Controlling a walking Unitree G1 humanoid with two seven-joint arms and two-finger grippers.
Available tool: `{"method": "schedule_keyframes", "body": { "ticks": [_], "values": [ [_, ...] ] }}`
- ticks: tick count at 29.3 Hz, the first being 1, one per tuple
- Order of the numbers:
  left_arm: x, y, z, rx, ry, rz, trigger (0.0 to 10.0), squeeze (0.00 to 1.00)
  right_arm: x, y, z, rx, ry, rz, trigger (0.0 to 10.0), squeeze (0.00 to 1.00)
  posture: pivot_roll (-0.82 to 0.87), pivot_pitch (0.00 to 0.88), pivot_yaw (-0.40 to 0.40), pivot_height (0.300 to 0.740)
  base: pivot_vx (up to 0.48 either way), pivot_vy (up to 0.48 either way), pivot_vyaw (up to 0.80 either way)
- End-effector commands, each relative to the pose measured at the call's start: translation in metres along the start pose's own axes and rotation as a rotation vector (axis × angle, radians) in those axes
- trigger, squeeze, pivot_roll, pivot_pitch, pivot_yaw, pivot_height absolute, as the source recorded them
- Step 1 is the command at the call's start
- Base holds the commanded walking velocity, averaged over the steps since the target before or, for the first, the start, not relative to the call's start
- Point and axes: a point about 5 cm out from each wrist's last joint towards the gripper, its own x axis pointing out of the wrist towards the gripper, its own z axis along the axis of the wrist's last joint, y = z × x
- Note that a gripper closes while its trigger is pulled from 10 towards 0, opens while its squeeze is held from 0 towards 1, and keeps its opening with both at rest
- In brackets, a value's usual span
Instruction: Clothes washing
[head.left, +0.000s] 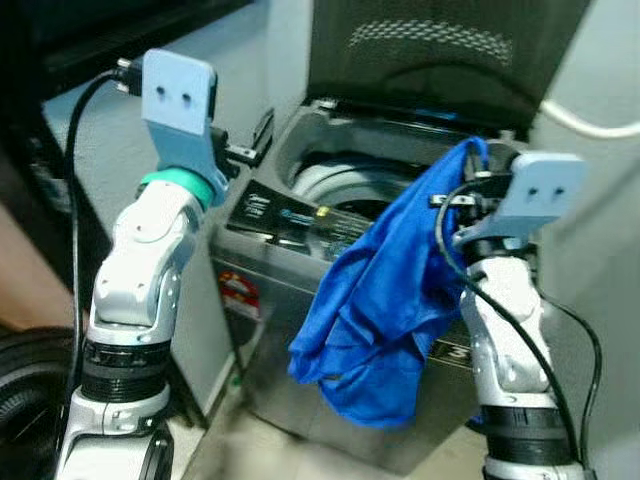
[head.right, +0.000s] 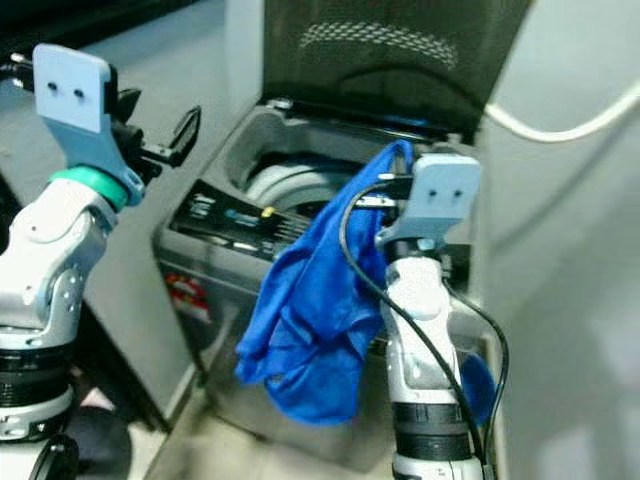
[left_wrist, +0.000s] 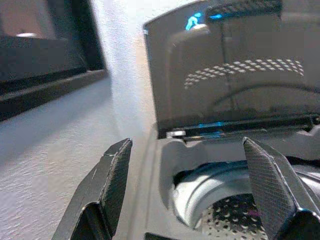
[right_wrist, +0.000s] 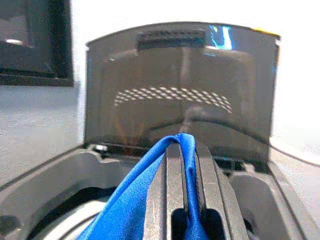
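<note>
Pinching blue cloth (head.left: 385, 300) over washer (head.left: 300, 215) — right gripper (right_wrist: 186, 165), arm raised

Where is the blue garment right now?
The blue garment is pinched in the right end effector, hanging over the front edge of the open washing machine, right of its drum opening.

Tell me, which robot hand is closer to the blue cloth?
Right. The right gripper is pinching the blue cloth over the washing machine. The left gripper is open, off beside the machine's far-left corner.
</note>
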Motion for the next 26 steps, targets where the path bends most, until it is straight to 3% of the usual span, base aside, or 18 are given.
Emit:
{"method": "schedule_keyframes", "body": {
  "ticks": [1, 11, 15, 26],
  "values": [
    [0.0, -0.004, 0.0, 0.0, -0.005, -0.006, 10.0, 0.0, 0.0, -0.003, 0.0, 0.008, -0.004, -0.018, 10.0, 0.0, 0.13, 0.0, 0.074, 0.74, 0.0, 0.0, -0.8],
    [0.001, -0.004, 0.001, 0.006, -0.016, 0.0, 10.0, 0.0, 0.001, -0.003, 0.0, 0.009, -0.006, -0.017, 10.0, 0.0, 0.13, 0.0, 0.073, 0.74, 0.0, 0.0, -0.8],
    [0.002, -0.007, 0.003, 0.038, -0.047, 0.005, 10.0, 0.0, 0.0, 0.005, 0.004, 0.02, -0.043, 0.026, 10.0, 0.0, 0.13, 0.0, 0.074, 0.74, 0.442, 0.0, 0.0],
    [0.002, -0.008, 0.003, 0.039, -0.044, 0.0, 10.0, 0.0, -0.001, 0.007, 0.004, 0.023, -0.044, 0.037, 10.0, 0.0, 0.13, 0.0, 0.073, 0.74, 0.477, 0.0, 0.0]
  ]
}}
